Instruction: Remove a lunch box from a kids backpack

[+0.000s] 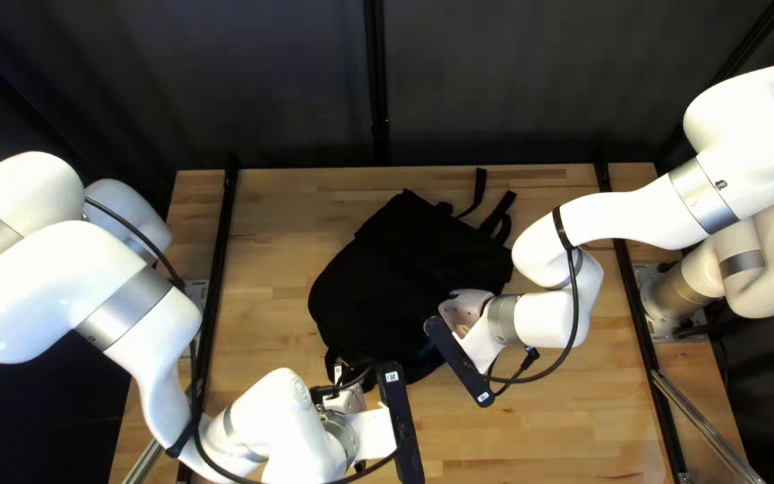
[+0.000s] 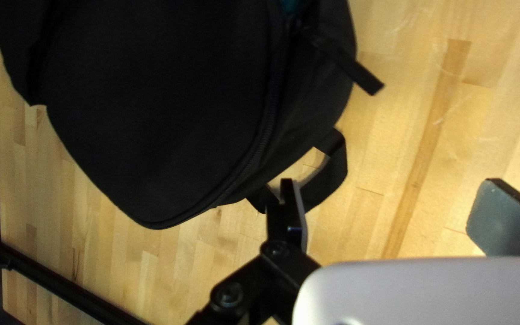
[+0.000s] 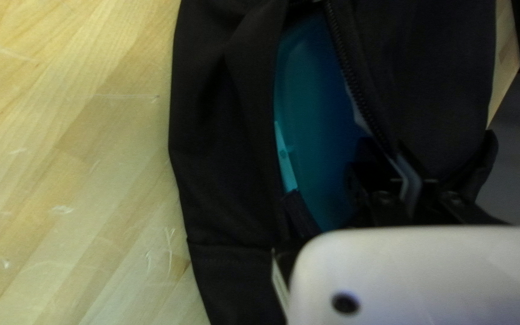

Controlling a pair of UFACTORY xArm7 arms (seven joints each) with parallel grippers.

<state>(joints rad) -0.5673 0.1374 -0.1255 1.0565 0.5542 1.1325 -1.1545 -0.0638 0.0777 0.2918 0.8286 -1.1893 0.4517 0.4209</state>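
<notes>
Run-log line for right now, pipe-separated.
left gripper: open | right gripper: shut on backpack edge | backpack: gaping open | teal item, likely lunch box: inside

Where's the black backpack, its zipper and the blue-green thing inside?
Backpack (image 1: 396,287): top left view, on its black body.
Zipper (image 3: 348,73): right wrist view, on its teeth.
Blue-green thing (image 3: 315,120): right wrist view, on its smooth side.

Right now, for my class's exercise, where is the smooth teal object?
In the right wrist view, the smooth teal object shows inside the black fabric backpack, through the opening along its black toothed zipper, beside my right gripper.
</notes>
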